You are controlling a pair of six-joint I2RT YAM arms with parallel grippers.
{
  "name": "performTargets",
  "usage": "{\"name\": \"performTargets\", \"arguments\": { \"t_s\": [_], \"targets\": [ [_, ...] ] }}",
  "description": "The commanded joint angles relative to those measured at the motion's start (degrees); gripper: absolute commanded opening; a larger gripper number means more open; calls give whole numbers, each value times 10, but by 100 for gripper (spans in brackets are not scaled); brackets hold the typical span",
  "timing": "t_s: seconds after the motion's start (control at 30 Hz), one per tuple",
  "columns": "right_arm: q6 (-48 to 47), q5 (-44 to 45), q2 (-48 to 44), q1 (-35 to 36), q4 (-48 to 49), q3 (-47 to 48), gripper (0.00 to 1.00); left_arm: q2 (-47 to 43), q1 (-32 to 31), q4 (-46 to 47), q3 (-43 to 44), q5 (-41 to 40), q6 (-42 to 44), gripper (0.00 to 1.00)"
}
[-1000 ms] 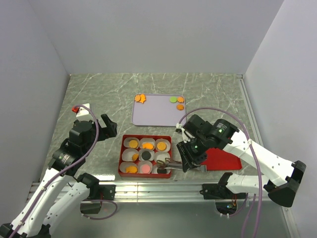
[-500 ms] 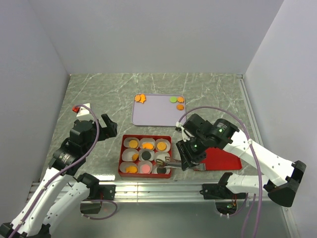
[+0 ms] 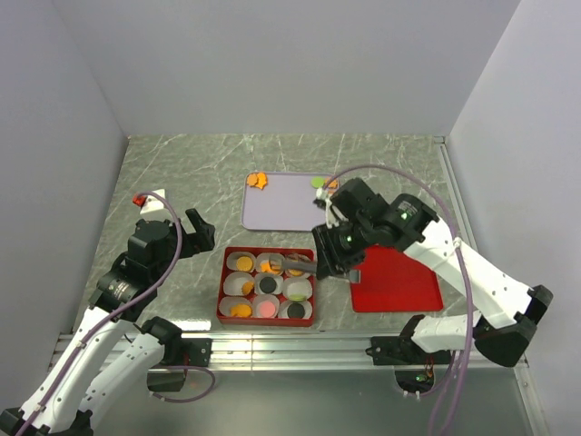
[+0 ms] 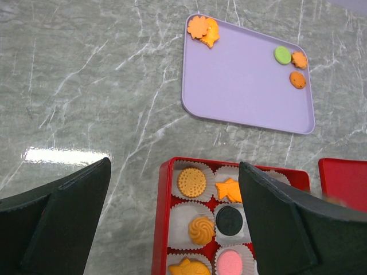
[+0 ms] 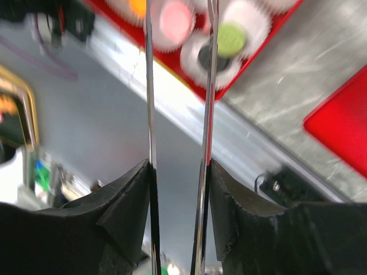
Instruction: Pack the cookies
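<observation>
Our right end effector [image 5: 179,171] clamps tongs [image 5: 150,86], half closed, reaching left over the red box [image 3: 221,292]; beneath them cookies [image 4: 191,182] lie flat in paper cups [image 4: 182,220]. Beyond, five more lie on the tray [image 4: 246,86]. Our left end effector [image 4: 175,166] gapes wide, empty

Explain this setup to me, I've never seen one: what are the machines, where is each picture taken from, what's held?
Two robot arms are bolted at the table's near edge. The wide picture looks down from above and behind them; the other two come from cameras on each wrist. On the marbled table sit a red box of white paper cups holding cookies, a red lid beside it, and a lavender tray with five more cookies. The left gripper is open and empty. The right gripper clamps metal tongs above the box; the blur hides whether their tips hold anything.
</observation>
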Motion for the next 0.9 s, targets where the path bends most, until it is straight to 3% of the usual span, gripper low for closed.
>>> {"name": "performTargets", "arguments": {
  "t_s": [0.0, 0.3, 0.57, 0.87],
  "targets": [
    [2, 40, 22, -50, 32, 61, 49, 1, -1, 19, 3, 0, 12, 99],
    [-13, 141, 123, -175, 28, 173, 48, 0, -1, 20, 3, 4, 13, 99],
    [18, 142, 220, -324, 128, 162, 47, -3, -1, 20, 2, 3, 12, 99],
    [13, 221, 387, -377, 93, 317, 47, -1, -1, 18, 2, -1, 10, 99]
  ]
}}
